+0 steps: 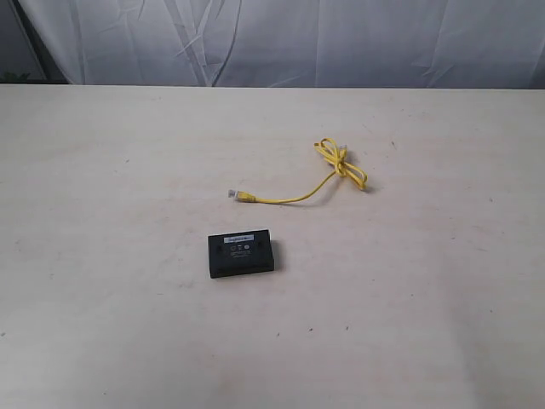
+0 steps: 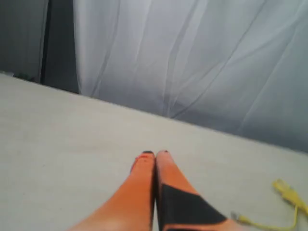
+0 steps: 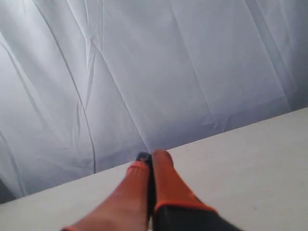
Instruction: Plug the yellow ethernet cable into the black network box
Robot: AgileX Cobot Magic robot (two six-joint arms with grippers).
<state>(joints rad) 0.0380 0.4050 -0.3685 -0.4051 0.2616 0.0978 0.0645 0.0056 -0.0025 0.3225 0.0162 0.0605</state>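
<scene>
Two things lie apart on the table: box mid-table, cable just beyond.
Left gripper and right gripper are closed, empty; best pinch just behind the plug, keeping it level.

**Colours on the bench**

Yellow ethernet cable: bright yellow all along, with a pale clear plug at the end. Black network box: matte black, with a small white label and tiny pale markings on top. Table: cream with faint dark specks. Curtain: pale grey-white, streaked with soft shadowed creases. Left gripper and right gripper: orange fingers, black tips, black panel lower down.
</scene>
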